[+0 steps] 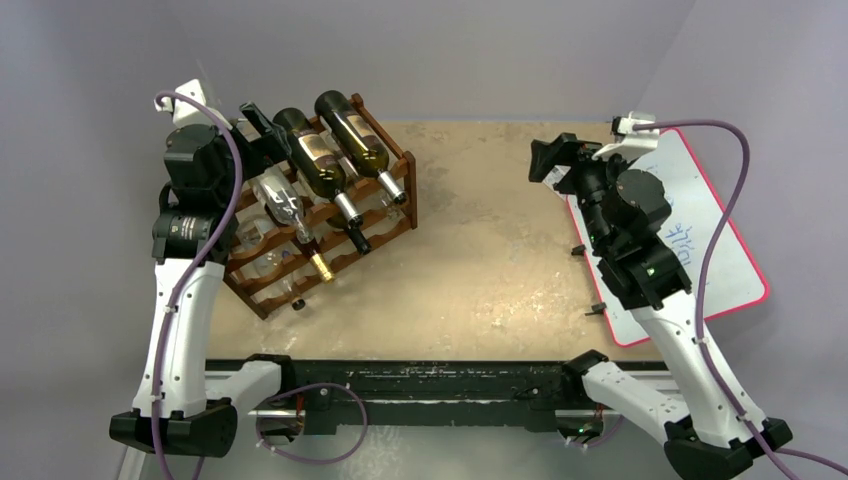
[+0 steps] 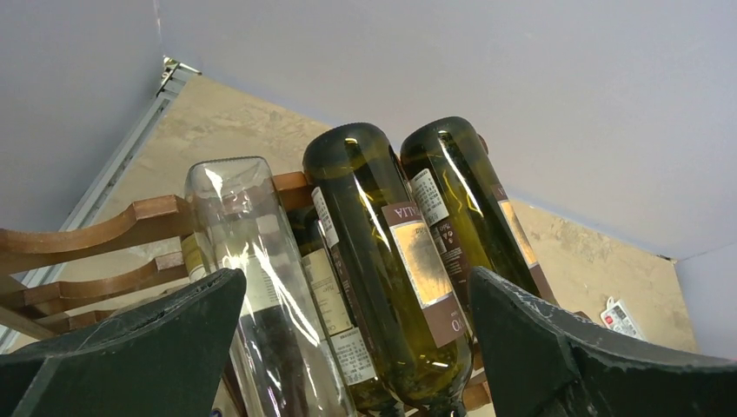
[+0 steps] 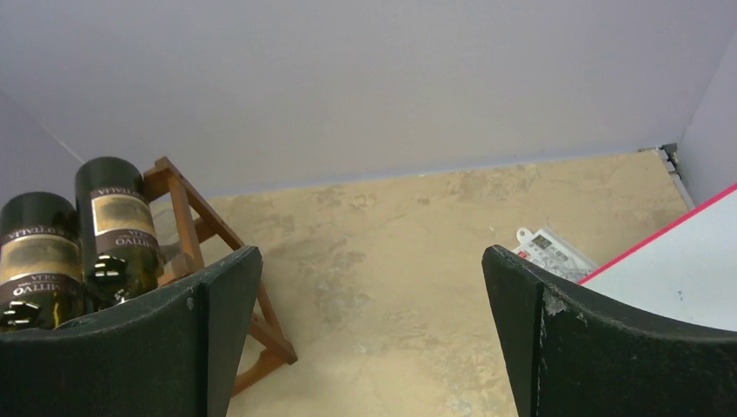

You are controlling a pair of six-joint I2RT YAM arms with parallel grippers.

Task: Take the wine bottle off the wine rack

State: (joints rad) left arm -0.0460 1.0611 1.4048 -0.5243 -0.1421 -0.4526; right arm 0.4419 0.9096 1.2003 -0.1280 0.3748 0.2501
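The dark wooden wine rack (image 1: 262, 275) stands at the table's left and holds several bottles lying down. On its top tier are two dark green wine bottles (image 1: 312, 155) (image 1: 355, 135) and a clear one (image 1: 280, 198). My left gripper (image 1: 262, 130) hovers open just behind the bottle bases. In the left wrist view the left gripper (image 2: 356, 278) frames one green bottle (image 2: 382, 261), with the clear bottle (image 2: 248, 252) by its left finger; neither finger touches glass. My right gripper (image 1: 548, 160) hangs open and holds nothing over the table's right side, far from the rack (image 3: 187, 208).
A white board with a red edge (image 1: 700, 230) lies at the right, under the right arm. A small printed card (image 3: 552, 252) lies near the far right corner. Small black bits (image 1: 578, 249) (image 1: 594, 309) sit by the board's left edge. Grey walls enclose the table.
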